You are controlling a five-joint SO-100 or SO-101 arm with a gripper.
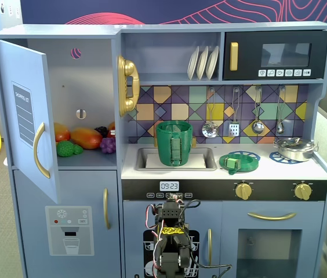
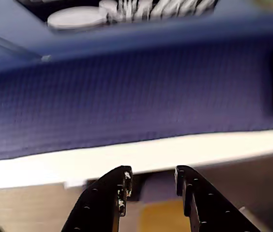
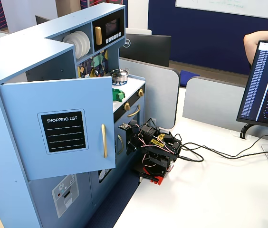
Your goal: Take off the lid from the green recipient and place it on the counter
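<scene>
The green recipient (image 1: 174, 143) stands upright in the recessed sink (image 1: 210, 162), with no lid on it. The lid (image 1: 239, 161) lies flat on the counter (image 1: 271, 169), on the left burner circle to the right of the sink; its edge also shows in a fixed view (image 3: 117, 95). My arm (image 1: 172, 237) is folded low in front of the kitchen's lower doors, well below the counter. In the wrist view my gripper (image 2: 152, 176) is open and empty, and faces the blue kitchen front and a white table edge.
A silver pot (image 1: 295, 149) sits on the right burner. The fridge door (image 1: 27, 116) stands open at the left, with toy fruit (image 1: 82, 139) on the shelf. Utensils (image 1: 233, 121) hang over the counter. Cables (image 3: 210, 152) and a monitor (image 3: 267, 85) are on the white desk.
</scene>
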